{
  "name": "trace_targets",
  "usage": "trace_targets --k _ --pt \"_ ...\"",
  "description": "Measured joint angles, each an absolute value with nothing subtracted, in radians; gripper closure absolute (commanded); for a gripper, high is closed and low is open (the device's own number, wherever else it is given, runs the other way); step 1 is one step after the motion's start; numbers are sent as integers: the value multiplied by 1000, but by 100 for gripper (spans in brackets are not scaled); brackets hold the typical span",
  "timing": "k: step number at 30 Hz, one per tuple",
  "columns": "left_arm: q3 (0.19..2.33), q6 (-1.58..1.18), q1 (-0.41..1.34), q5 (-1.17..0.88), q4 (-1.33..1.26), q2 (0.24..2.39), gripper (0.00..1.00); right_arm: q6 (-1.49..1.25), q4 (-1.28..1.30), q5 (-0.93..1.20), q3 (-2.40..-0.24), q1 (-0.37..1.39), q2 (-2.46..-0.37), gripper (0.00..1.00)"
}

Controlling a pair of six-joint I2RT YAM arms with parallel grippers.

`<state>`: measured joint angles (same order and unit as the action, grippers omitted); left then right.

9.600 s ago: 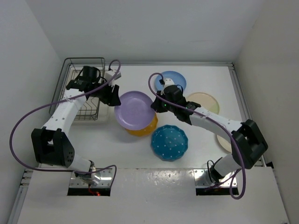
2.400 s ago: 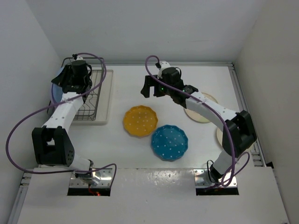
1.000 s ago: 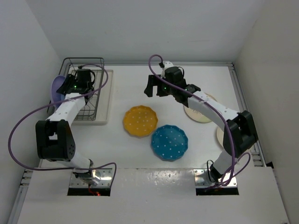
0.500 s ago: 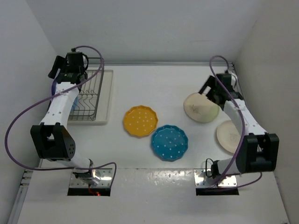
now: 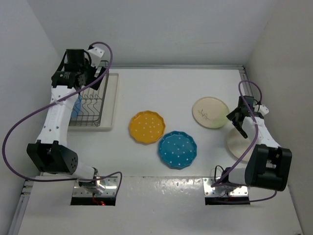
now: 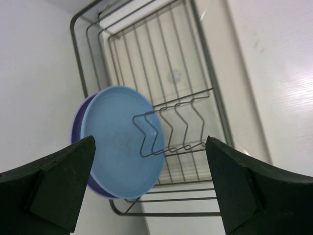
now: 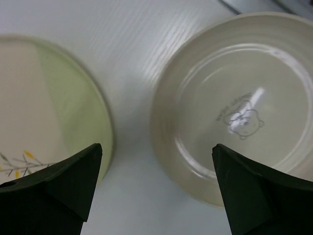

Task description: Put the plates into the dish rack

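- Over on the right side of the table, the right gripper [image 5: 238,120] hovers low, jaws spread wide and holding nothing
- Straight beneath it is bare tabletop, the gap between the cream-and-green plate [image 5: 209,111] and a plain cream dish [image 5: 236,145]
- That cream-and-green plate lies flat just off the jaws toward the table's middle, green edge nearest; it's round, so there's no long axis to square up to, and I'd say the rim is the only bite
- Up above the dish rack [image 5: 95,111], the left gripper [image 6: 150,142] hangs with jaws wide and empty
- Light blue plate [image 6: 117,142] stands on edge in the rack, lavender plate [image 6: 78,128] tucked just behind it
- Yellow plate [image 5: 146,127] and teal plate [image 5: 177,149] lie flat mid-table, side by side; for the cream-and-green one, the right arm is plainly nearer
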<state>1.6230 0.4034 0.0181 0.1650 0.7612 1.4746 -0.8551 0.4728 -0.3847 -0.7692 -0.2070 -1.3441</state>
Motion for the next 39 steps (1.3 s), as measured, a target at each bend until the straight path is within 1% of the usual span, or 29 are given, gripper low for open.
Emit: trace_targets --k 4,6,10,14,17,21,24,25,26,27,28,29,31,36,39 --pt "1642 384 19 91 778 1445 0 -945 509 -493 -723 -251 -1242 4" --pt "1642 377 19 86 781 1441 0 -979 538 -546 -701 -298 -1195 0" --pt "1642 364 18 77 799 1441 0 -1007 593 -612 -697 -461 -1194 0" --pt "1642 359 19 61 817 1442 0 -1018 603 -609 -640 -641 -1188 0" --pt "1642 357 25 52 826 1445 0 -992 579 -573 -540 -709 -1163 3" --pt "1647 356 30 44 831 1458 0 -939 489 -488 -438 -723 -1145 12" --pt "1648 356 38 42 836 1463 0 -918 414 -435 -394 -724 -1147 22" --pt "1648 356 40 41 838 1463 0 -913 391 -426 -391 -724 -1150 29" --pt "1648 356 43 41 838 1464 0 -910 373 -418 -390 -724 -1157 32" --pt "1648 356 45 42 838 1464 0 -907 352 -408 -390 -725 -1166 39" --pt "1648 356 45 42 838 1464 0 -906 337 -403 -390 -725 -1174 49" --pt "1648 356 46 43 838 1464 0 -902 321 -396 -392 -725 -1181 73" --pt "1648 356 46 47 838 1464 0 -901 312 -385 -396 -726 -1190 100" --pt "1648 356 46 47 840 1464 0 -978 321 -390 -429 -724 -1162 100" --pt "1648 353 47 30 841 1464 0 -1005 350 -406 -430 -713 -1102 100"
